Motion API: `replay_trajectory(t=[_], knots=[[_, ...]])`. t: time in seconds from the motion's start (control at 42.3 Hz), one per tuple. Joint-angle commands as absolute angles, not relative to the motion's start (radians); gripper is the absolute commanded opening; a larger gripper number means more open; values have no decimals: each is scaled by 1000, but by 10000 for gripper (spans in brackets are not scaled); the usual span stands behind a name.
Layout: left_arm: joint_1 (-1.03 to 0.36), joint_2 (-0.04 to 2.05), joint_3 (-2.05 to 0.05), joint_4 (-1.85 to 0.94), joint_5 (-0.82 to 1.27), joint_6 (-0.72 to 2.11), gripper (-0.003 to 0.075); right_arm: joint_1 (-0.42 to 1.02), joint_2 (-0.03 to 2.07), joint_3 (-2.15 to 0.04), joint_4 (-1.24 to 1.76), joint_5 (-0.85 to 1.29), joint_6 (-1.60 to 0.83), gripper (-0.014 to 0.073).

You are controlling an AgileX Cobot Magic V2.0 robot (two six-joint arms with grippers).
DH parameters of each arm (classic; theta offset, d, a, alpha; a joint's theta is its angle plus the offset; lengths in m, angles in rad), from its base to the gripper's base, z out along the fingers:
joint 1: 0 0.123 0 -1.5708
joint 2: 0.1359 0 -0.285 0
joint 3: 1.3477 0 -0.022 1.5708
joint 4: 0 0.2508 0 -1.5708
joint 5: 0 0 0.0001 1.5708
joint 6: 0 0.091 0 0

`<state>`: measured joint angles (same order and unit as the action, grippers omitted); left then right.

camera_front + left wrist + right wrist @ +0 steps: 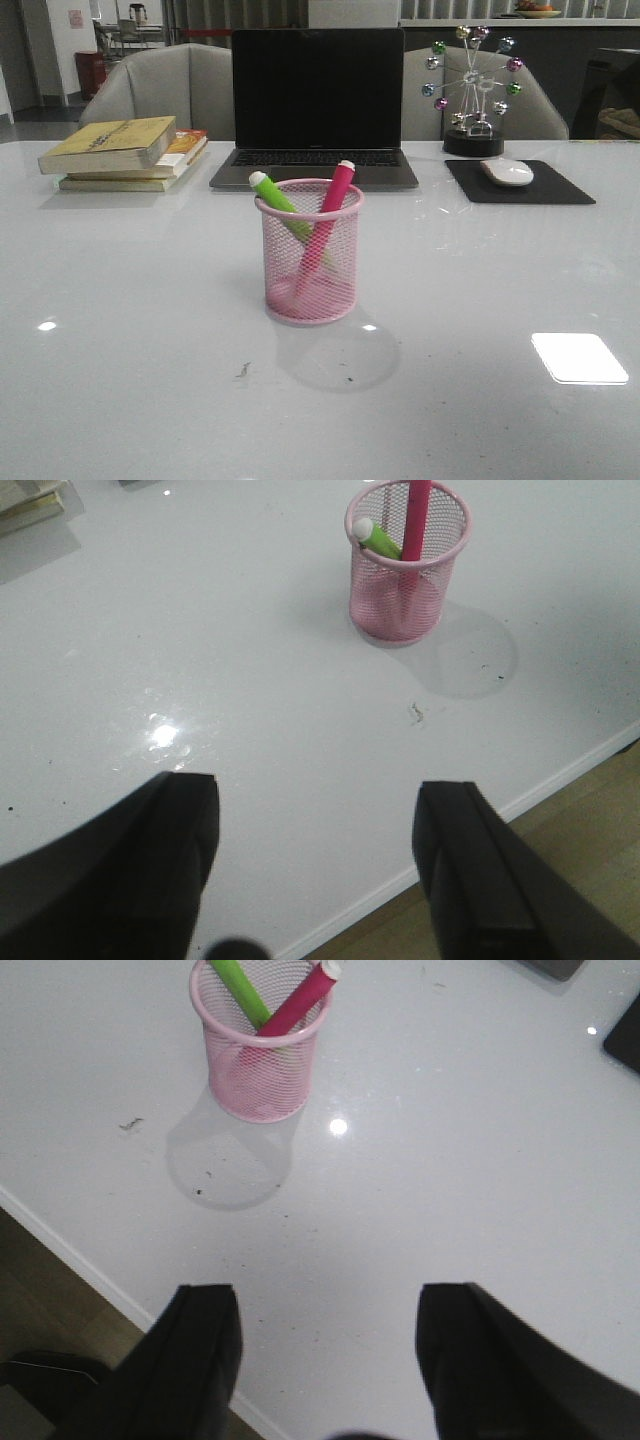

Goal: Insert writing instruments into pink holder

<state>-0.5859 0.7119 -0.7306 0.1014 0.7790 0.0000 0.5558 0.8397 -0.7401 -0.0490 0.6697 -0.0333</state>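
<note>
The pink wire-mesh holder (pixel 309 262) stands mid-table in front of the laptop. Inside it lean the lime green pen (pixel 281 203) and the magenta pen (pixel 335 195), crossed, their white ends above the rim. The left wrist view shows the holder (pixel 406 575) with the green pen (pixel 379 543) and magenta pen (pixel 416 515) well beyond my left gripper (pixel 315 805), which is open and empty above the table's near edge. My right gripper (pixel 328 1310) is open and empty too, with the holder (pixel 262 1052) far from its fingers. Neither arm shows in the front view.
A black laptop (pixel 316 110) stands behind the holder. A stack of books (pixel 125 152) lies back left. A white mouse (pixel 507 171) sits on a black pad (pixel 520 184) back right, behind it a ball ornament (pixel 473 95). The table's near edge (pixel 450 850) runs under both grippers.
</note>
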Motion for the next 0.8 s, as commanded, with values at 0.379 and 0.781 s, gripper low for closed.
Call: replay_trajectory(t=[0.379,0.781], knots=[[-591,677,-719,81,670,-8,293,556,835,-767,-17,630,-42,246],[-591,677,-719,81,670,-8,92,556,835,-767,-17,639,-42,29]])
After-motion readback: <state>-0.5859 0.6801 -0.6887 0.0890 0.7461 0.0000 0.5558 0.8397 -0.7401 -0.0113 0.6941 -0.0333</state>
